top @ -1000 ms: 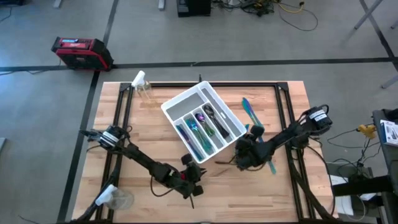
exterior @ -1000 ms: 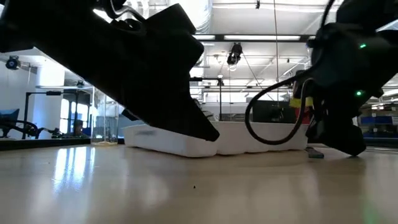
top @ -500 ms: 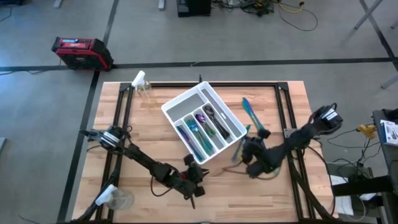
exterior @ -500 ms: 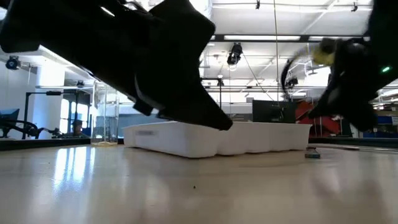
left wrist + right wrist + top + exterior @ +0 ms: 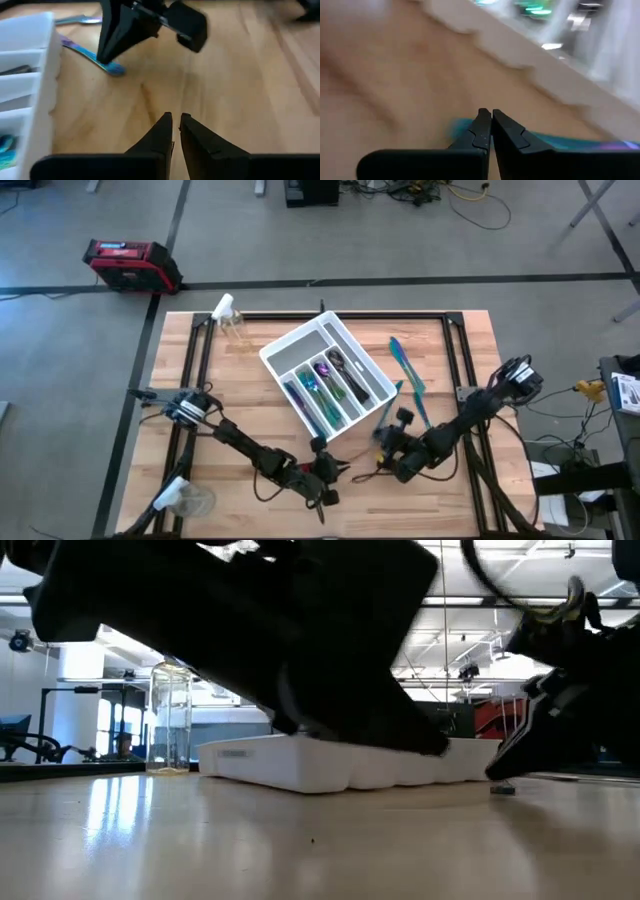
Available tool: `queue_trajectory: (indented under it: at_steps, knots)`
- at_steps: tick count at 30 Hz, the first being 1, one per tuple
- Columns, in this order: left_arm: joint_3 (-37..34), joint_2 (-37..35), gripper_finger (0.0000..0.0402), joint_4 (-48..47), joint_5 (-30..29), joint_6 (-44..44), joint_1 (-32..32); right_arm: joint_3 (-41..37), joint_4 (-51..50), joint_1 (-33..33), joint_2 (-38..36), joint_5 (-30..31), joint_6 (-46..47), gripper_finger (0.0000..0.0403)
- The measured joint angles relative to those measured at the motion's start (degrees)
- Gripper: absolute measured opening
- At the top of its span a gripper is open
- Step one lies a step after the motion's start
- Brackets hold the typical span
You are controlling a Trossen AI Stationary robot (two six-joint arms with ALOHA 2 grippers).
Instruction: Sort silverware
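The white tray (image 5: 325, 375) sits mid-table with several silverware pieces (image 5: 322, 385) lying in its slots. Teal pieces (image 5: 408, 375) lie on the wood to its right. One iridescent piece (image 5: 82, 50) lies flat beside the tray's near right wall. My right gripper (image 5: 385, 443) is shut, and its tips come down at that piece's blue end (image 5: 114, 68). My left gripper (image 5: 335, 470) is shut on nothing, low over bare wood off the tray's near corner, pointing at my right gripper. My right gripper comes down slanting from above onto the iridescent piece near its blue end (image 5: 107, 65), with shut fingers (image 5: 482, 125) lying across it. The piece stays flat on the table and shows on both sides of the fingers. Whether the tips press it or hover just above, I cannot tell.
A spray bottle (image 5: 228, 315) stands at the far left corner and another at the near left. A silver piece (image 5: 80, 20) lies beyond the iridescent one. Bare wood stretches along the near edge (image 5: 400, 510).
My left gripper has slid toward the table's right edge, closer to my right gripper. My right gripper swung up and away, then came back down toward the near edge beside the tray.
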Motion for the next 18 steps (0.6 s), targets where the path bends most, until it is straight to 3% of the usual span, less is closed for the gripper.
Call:
queue_trajectory:
  at_steps: [7, 13, 18]
  knots:
    - [7.3, 2.6, 0.0024, -14.2, 0.0, -1.5, 0.0, 0.1, 19.6, 5.3, 3.4, -11.6, 0.0, 0.0]
    - [9.6, 2.6, 0.0024, -15.9, 0.6, -1.9, -0.1, 0.4, 12.3, 12.1, -2.0, -0.5, 3.8, 0.0]
    - [10.2, 2.6, 0.0024, -15.8, 0.5, -1.2, 0.1, 0.3, 6.9, 13.4, -2.3, 0.1, 9.7, 0.0]
